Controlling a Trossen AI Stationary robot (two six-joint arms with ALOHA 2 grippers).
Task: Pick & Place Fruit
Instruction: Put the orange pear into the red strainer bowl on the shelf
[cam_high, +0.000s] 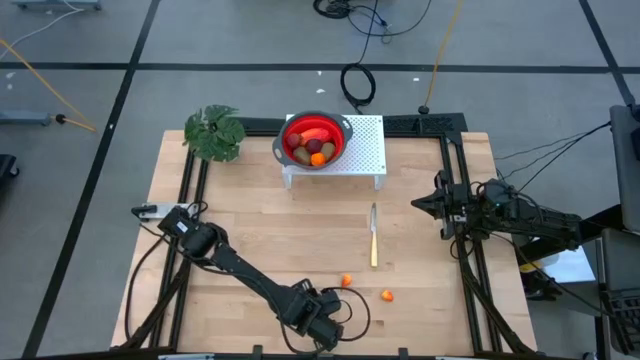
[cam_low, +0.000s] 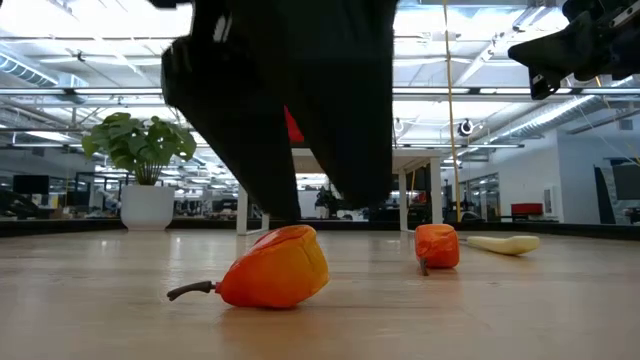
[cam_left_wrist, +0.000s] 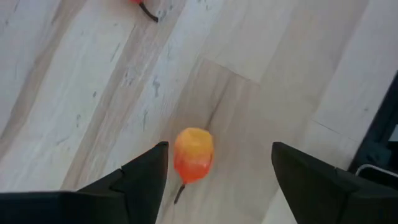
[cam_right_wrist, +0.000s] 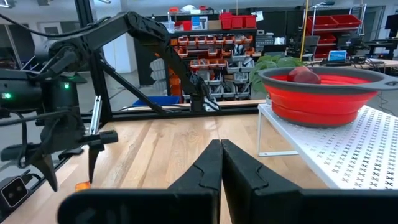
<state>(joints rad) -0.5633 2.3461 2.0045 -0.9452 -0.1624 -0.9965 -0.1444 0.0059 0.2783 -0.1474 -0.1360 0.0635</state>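
Down at the near edge of the bench (cam_high: 250, 230), the left hand (cam_high: 325, 325) hangs low with its two fingers (cam_left_wrist: 143, 177) spread apart and gripping nothing. Its wrist view looks straight down on an orange-yellow fruit (cam_left_wrist: 193, 154) with a short dark stem, lying on the wood between the open fingers and touched by neither. A second fruit shows only as a red sliver and a stem (cam_left_wrist: 148, 11) at the edge of that view.

From above, two small orange fruits lie on the wood near the left hand: one (cam_high: 346, 280) just beside it and another (cam_high: 387, 295) a little farther toward the right arm. The low view shows them as a stemmed orange piece (cam_low: 272, 268) up close and a rounder orange piece (cam_low: 437, 246) behind it, with the dark bulk of the left arm looming over both.

A slim knife (cam_high: 374, 236) lies on the wood between these fruits and a white perforated stand (cam_high: 368, 145) at the far side. On that stand sits a red bowl (cam_high: 315, 140) holding several fruits, red, brown and orange among them. A leafy green plant (cam_high: 214, 132) stands just beside the stand, at the far left corner.

The right hand (cam_high: 420, 204) waits clenched and empty, raised at the right side of the bench, well apart from the fruit.
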